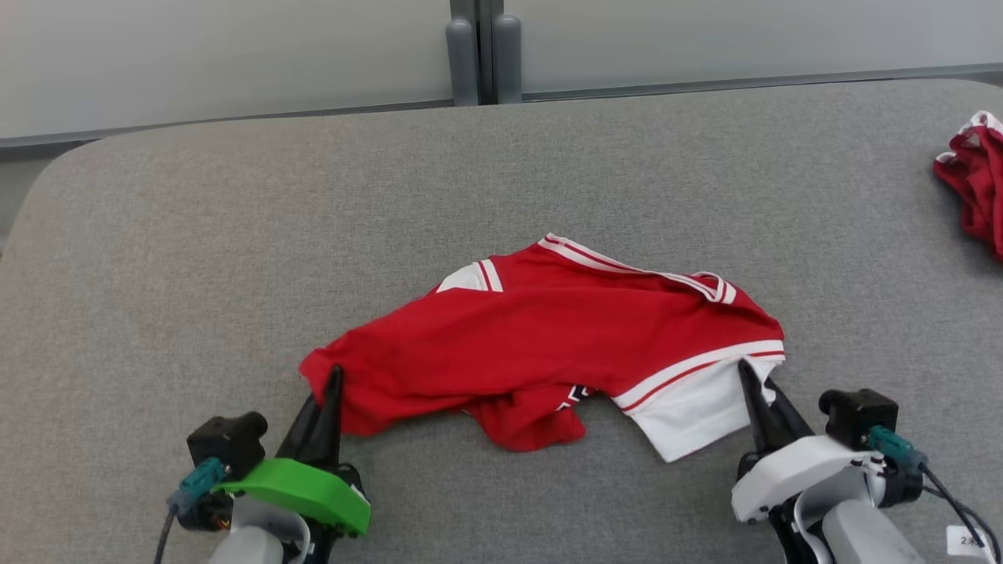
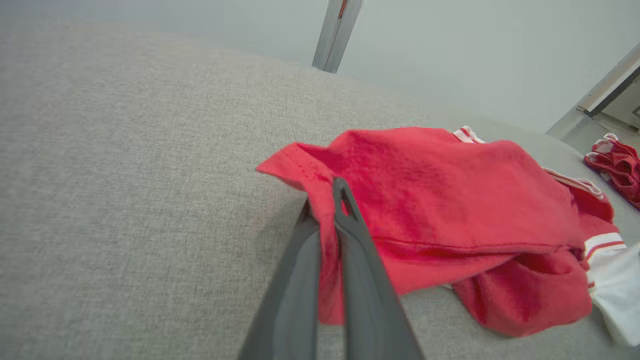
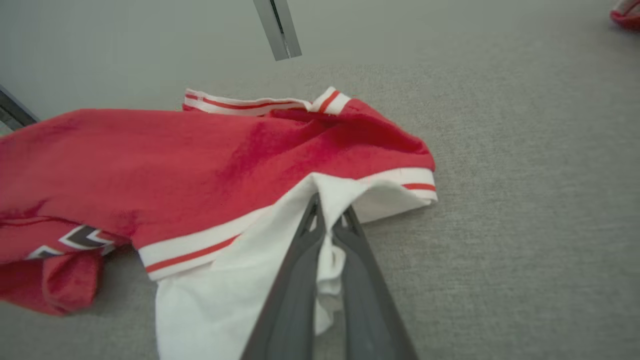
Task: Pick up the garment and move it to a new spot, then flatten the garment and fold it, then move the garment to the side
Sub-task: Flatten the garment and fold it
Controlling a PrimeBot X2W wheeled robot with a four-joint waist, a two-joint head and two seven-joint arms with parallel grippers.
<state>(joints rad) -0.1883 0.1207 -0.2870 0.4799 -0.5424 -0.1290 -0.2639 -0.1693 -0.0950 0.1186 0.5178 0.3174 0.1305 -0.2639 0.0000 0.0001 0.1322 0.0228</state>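
A red garment [image 1: 548, 329] with white stripes and a white panel lies crumpled across the middle of the grey table [image 1: 235, 258]. My left gripper [image 1: 335, 376] is shut on the garment's red left corner; in the left wrist view the red cloth [image 2: 450, 200] is pinched between the fingers of that gripper [image 2: 332, 200]. My right gripper [image 1: 748, 376] is shut on the white panel at the garment's right end; the right wrist view shows white fabric [image 3: 220, 295] bunched between the fingers of the right gripper [image 3: 327, 215].
A second red and white garment [image 1: 975, 180] lies bunched at the table's far right edge. Behind the table stands a pale wall with a grey post [image 1: 478, 55]. Open grey surface stretches to the left and behind the garment.
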